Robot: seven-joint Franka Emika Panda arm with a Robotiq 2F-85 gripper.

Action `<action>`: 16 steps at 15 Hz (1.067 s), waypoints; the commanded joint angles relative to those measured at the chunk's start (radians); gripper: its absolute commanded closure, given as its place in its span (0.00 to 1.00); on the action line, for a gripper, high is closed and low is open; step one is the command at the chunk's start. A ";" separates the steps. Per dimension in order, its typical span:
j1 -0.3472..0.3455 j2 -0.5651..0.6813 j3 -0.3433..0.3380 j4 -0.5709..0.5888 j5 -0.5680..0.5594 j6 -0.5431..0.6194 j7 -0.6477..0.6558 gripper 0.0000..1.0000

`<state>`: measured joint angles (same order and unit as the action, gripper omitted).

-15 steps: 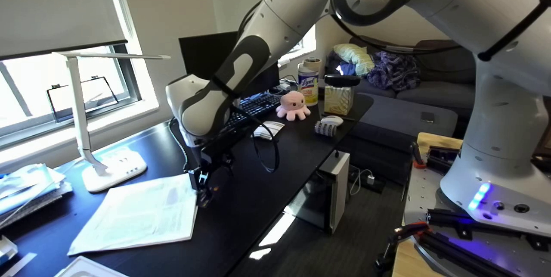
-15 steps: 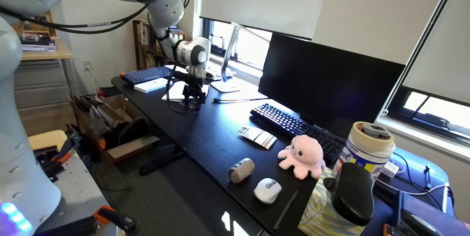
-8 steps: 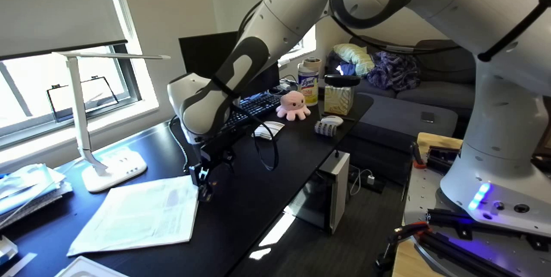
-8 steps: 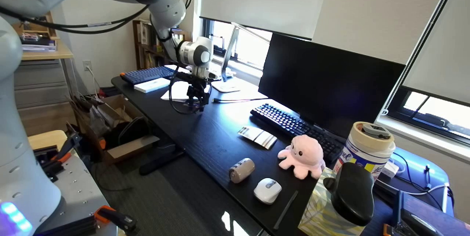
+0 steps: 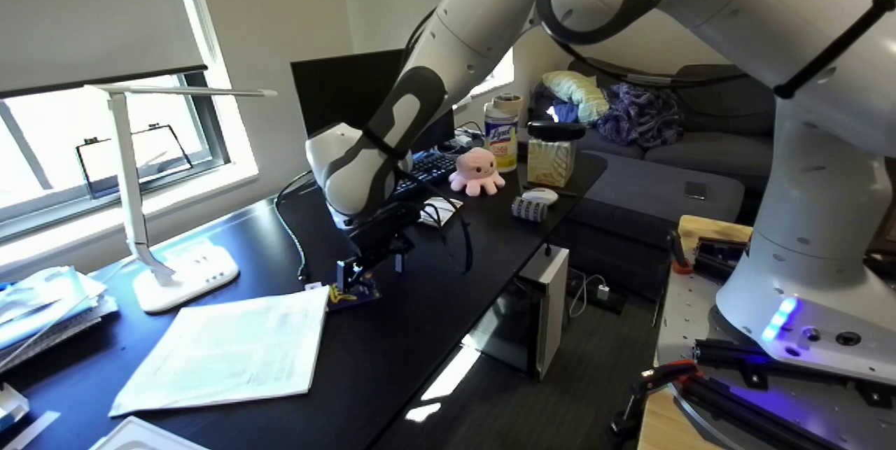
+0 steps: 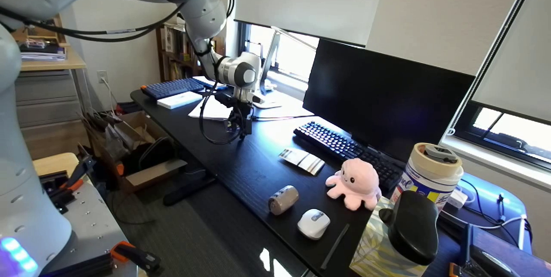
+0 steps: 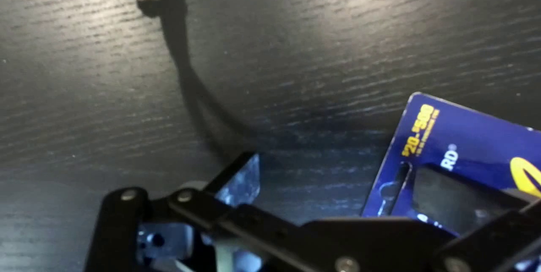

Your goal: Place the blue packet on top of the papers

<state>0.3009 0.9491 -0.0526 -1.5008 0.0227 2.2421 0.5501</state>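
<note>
Black wood-grain tabletop (image 5: 399, 352): empty tool (image 7: 337, 183), spread wide, over dark-blue rectangular packet (image 7: 477, 147), right of white paper sheets (image 5: 231, 352); likely grasping step, next centring and closing.

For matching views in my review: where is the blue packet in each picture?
In an exterior view: blue packet left of centre, lower half.
In an exterior view: blue packet left of centre, mid-height, small, partly hidden.
Wrist view: blue packet lower right, cut off.
Shared landmark: gripper, in all three.
</note>
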 commanded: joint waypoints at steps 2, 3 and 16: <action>-0.031 -0.093 -0.011 -0.193 0.054 0.121 0.076 0.00; -0.029 -0.115 -0.024 -0.228 0.053 0.139 0.100 0.00; 0.028 -0.311 0.007 -0.367 -0.139 0.216 -0.131 0.00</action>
<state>0.3160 0.7136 -0.0639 -1.8241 -0.0723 2.4758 0.5057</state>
